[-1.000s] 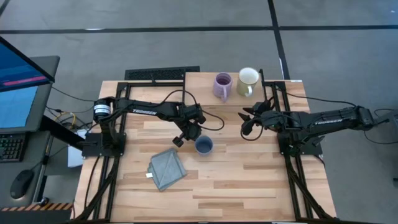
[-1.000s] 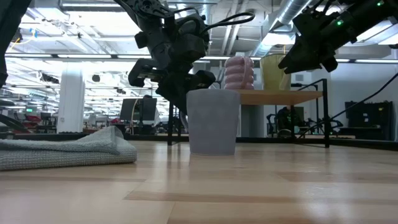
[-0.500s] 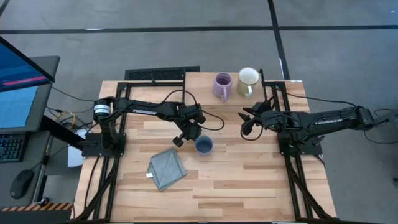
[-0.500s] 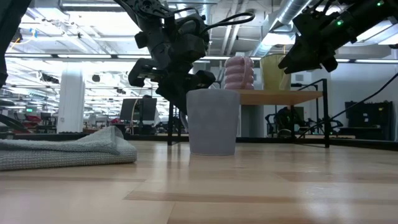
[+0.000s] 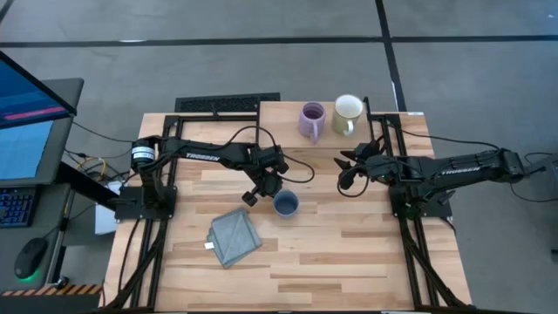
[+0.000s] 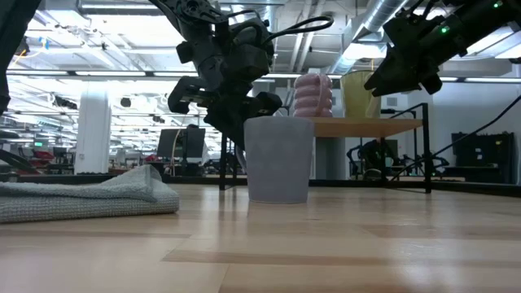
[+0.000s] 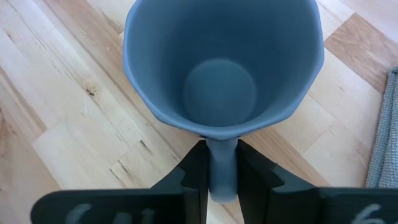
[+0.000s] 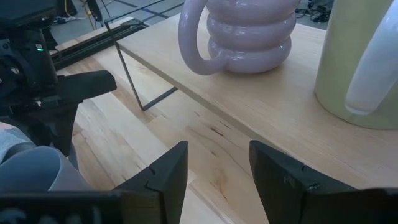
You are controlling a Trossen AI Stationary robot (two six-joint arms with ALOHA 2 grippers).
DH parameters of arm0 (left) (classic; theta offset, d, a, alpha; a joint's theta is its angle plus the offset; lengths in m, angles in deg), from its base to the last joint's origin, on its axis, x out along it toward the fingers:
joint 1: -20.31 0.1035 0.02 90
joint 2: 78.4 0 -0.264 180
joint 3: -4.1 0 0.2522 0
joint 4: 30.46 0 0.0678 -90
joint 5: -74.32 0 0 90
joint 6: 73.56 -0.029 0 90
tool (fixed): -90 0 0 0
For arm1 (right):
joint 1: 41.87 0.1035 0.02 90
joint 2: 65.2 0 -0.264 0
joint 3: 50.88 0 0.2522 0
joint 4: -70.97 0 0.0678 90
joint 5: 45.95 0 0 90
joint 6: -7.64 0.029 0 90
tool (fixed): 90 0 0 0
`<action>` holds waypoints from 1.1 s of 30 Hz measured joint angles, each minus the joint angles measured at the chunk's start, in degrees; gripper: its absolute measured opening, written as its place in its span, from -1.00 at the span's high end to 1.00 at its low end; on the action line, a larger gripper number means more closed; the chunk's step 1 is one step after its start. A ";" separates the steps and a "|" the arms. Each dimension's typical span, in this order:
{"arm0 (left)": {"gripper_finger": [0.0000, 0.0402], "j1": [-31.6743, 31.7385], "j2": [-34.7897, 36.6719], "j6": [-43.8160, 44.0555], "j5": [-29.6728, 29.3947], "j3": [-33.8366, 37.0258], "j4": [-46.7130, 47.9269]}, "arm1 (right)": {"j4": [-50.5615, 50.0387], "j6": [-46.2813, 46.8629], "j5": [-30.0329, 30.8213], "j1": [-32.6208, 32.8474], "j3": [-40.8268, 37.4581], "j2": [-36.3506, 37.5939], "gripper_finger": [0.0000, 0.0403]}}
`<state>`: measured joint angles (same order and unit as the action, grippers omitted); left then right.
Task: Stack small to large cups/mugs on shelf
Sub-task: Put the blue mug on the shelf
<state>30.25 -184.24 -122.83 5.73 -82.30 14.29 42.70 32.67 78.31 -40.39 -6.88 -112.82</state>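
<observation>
A: Logging status. My left gripper (image 7: 222, 177) has its jaws closed on the handle of the blue mug (image 5: 285, 204); the left wrist view shows the handle pinched between them, the bowl of the mug just beyond the jaws, mouth up. In the low view its base looks to be resting on the worktop (image 5: 349, 253).

B: So which step are we on?

A: I judge it the pickup of the first mug: grip made, lift not begun. The purple mug (image 5: 311, 121) and the cream mug (image 5: 347, 114) both stand on the shelf (image 5: 283, 113), side by side, nothing nested yet.

B: And the right side?

A: The right gripper (image 8: 213, 163) hangs with its jaws apart and nothing between them, off the worktop. Ahead of the jaws is the shelf edge; the purple mug sits just past it and the cream mug beside that.

B: Next move?

A: My judgement: lift the blue mug straight up clear of the worktop, carry it over the shelf, and lower it mouth-up. Held only by the handle, the mug may swing about the jaws, so I would go slowly.

B: Anything in the way?

A: The folded cloth (image 5: 234, 236) lies to one side of the left jaws, clear of the path.
</observation>
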 joint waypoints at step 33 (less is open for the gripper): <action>0.80 0.02 -0.07 -0.57 0.37 -0.42 2.01 | -0.02 0.01 0.00 0.00 0.00 0.01 0.04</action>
<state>30.27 -184.31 -123.40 6.10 -82.72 16.30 42.68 32.68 78.31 -40.39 -6.88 -112.82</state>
